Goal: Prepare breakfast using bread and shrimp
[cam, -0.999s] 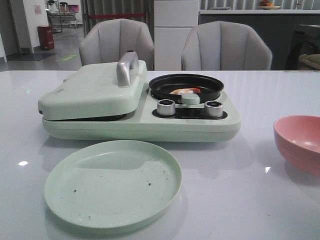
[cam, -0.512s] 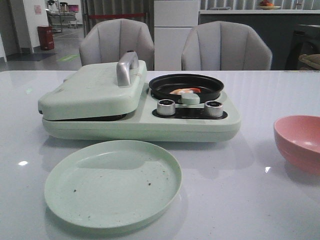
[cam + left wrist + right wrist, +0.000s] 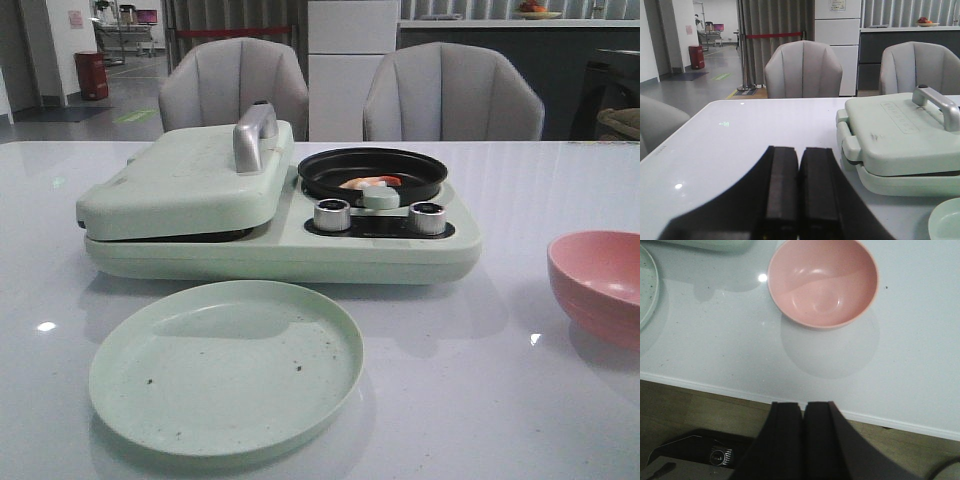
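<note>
Front view low, forward; wrists share its cooker [image 3: 900,145], bowl [image 3: 822,282].

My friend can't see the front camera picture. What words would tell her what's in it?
A pale green breakfast maker sits on a white table, its sandwich lid shut, with a shrimp lying in its small black pan. An empty green plate lies in front of it, a pink bowl stands at the right edge, and two grey chairs stand behind.

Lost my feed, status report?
Left gripper and right gripper shut, empty. Shrimp in black pan. Press lid closed; bread not visible.
</note>
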